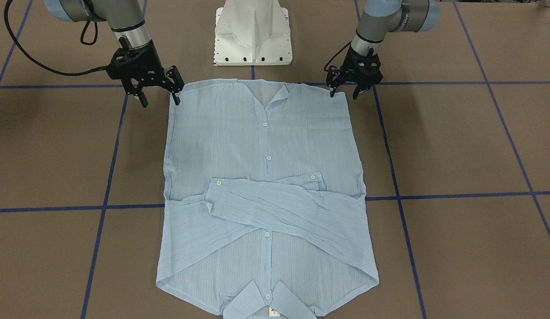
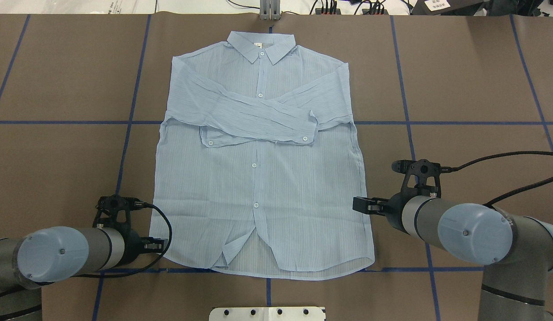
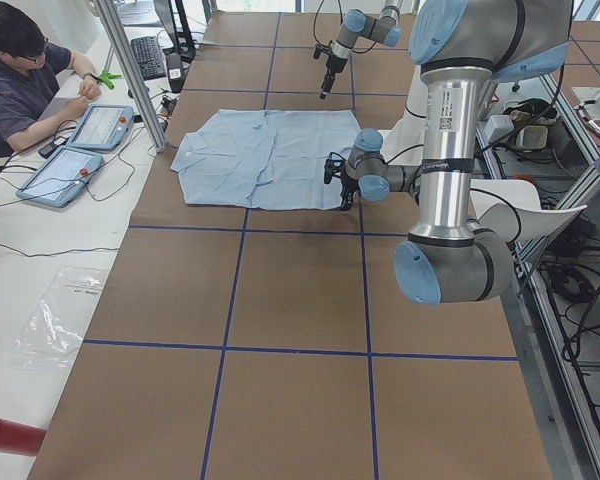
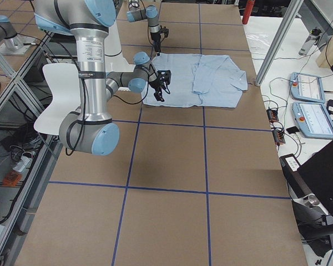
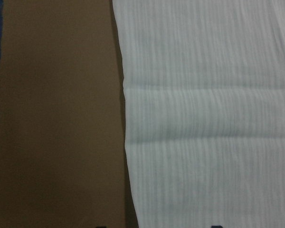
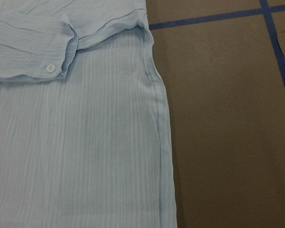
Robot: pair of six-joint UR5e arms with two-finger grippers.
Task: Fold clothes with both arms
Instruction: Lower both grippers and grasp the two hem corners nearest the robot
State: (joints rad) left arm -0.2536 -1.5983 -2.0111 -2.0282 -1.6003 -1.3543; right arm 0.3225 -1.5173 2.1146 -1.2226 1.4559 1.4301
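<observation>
The pale-blue shirt [image 1: 266, 146] lies flat on the brown table, buttons up, both sleeves crossed over the chest [image 2: 258, 118], collar [image 2: 261, 44] at the far side from me. My left gripper [image 1: 345, 92] is open, low at the shirt's hem corner on my left; the overhead view shows it [image 2: 158, 244] beside that edge. My right gripper [image 1: 160, 98] is open, one finger over the shirt's opposite corner; overhead it [image 2: 361, 205] sits at that side edge. The left wrist view shows the shirt's edge [image 5: 126, 142] between the fingertips. The right wrist view shows the side seam [image 6: 164, 142] and a cuff button [image 6: 50, 68].
The white pedestal base [image 1: 252, 33] stands just behind the hem. Blue tape lines [image 2: 405, 122] grid the brown tabletop. In the exterior left view an operator [image 3: 20, 70] sits beyond the table's far edge with tablets [image 3: 80, 150]; a red object [image 3: 10, 435] lies near the corner.
</observation>
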